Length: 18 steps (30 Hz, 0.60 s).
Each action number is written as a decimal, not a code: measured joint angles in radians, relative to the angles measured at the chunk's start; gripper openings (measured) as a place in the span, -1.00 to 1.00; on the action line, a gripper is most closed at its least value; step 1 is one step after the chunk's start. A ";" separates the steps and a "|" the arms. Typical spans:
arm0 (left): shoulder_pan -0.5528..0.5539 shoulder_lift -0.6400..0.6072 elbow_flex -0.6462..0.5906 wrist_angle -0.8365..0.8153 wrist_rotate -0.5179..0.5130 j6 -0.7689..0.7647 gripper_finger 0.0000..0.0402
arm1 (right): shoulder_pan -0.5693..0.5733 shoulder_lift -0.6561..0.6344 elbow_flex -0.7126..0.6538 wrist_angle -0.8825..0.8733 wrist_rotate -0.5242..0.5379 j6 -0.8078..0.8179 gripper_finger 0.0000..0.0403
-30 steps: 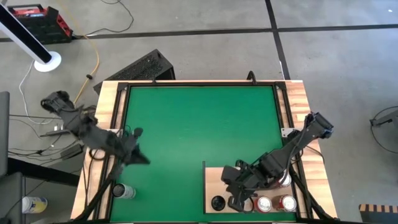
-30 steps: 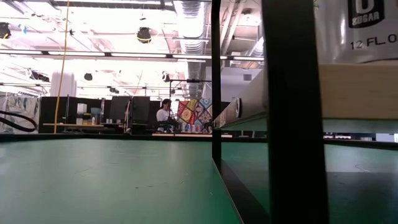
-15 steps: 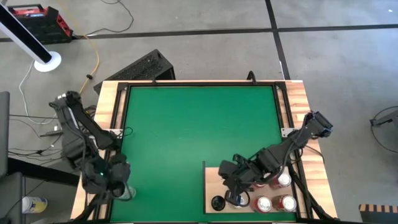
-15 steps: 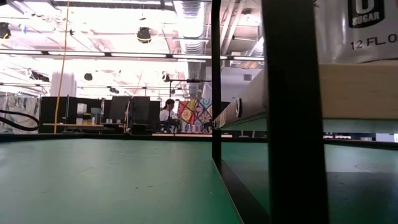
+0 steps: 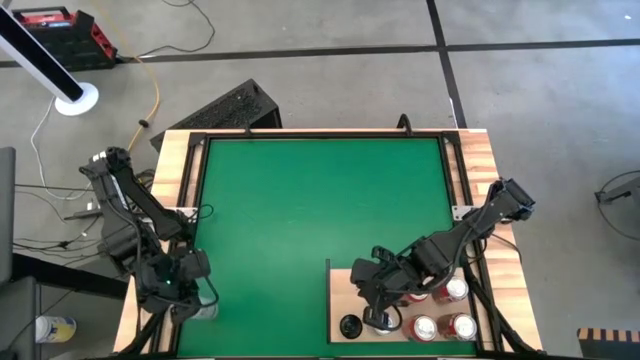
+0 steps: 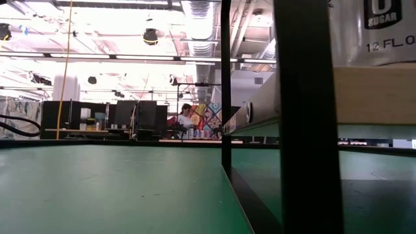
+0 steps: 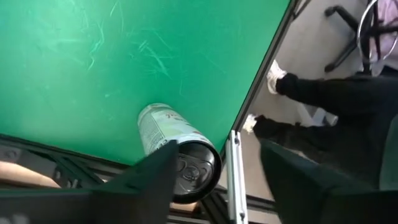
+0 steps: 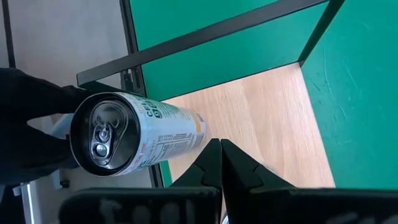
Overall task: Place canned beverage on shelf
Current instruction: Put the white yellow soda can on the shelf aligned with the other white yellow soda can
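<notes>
Right now: you've got the left gripper (image 5: 190, 295) high over the table's near-left corner, fingers apart w/ a green-and-white can (image 7: 177, 152) showing between them; whether they straddle or touch it I can't tell
Can to move: upright on the green mat (image 5: 320, 200) close to its near-left edge, well apart from the shelf; top only just visible in the high view (image 5: 205, 308)
Right gripper (image 8: 221, 163): closed on nothing, fingertips pressed together, hovering above the shelf next to a white can (image 8: 134, 140) already standing there
Shelf (image 5: 345, 290): pale wood panel at the near-right corner, carrying that white can, a dark-topped can (image 5: 350, 326), and four red cans (image 5: 424, 327) with silver tops, one partly under the arm
Progress: my read is approx. six cans placed, one left; you haven't gripped or lifted it yet, then comes the carry across to the shelf
Hidden: left can's contact w/ the fingers is out of sight
Low view: mostly dark posts and the shelf board's edge; only a "12 FL O" label is cut off at top; neither gripper shows
Person: legs and shoes beyond the table edge in the left wrist view, rest cropped
</notes>
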 joint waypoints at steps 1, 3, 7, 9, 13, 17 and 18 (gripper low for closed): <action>0.000 0.000 0.000 0.000 -0.002 -0.017 0.12 | 0.000 0.000 0.000 -0.001 -0.003 -0.003 -0.89; 0.000 0.001 0.000 0.001 -0.001 -0.058 0.32 | 0.000 0.000 0.000 0.000 -0.005 -0.013 -0.89; 0.000 0.023 0.000 -0.021 0.004 -0.126 0.64 | 0.000 -0.004 0.000 -0.001 -0.005 -0.026 -0.89; 0.000 0.045 0.000 -0.050 0.031 -0.169 0.73 | 0.001 -0.008 0.000 0.000 -0.005 -0.029 -0.89; 0.000 0.099 -0.001 -0.095 0.136 -0.207 0.79 | 0.001 -0.021 0.000 -0.003 0.004 -0.041 -0.89; 0.000 0.148 -0.001 -0.104 0.179 -0.208 0.79 | -0.002 -0.031 0.000 -0.006 0.011 -0.051 -0.89; 0.000 0.157 -0.001 -0.103 0.178 -0.211 0.79 | -0.001 -0.032 0.000 -0.003 0.010 -0.052 -0.89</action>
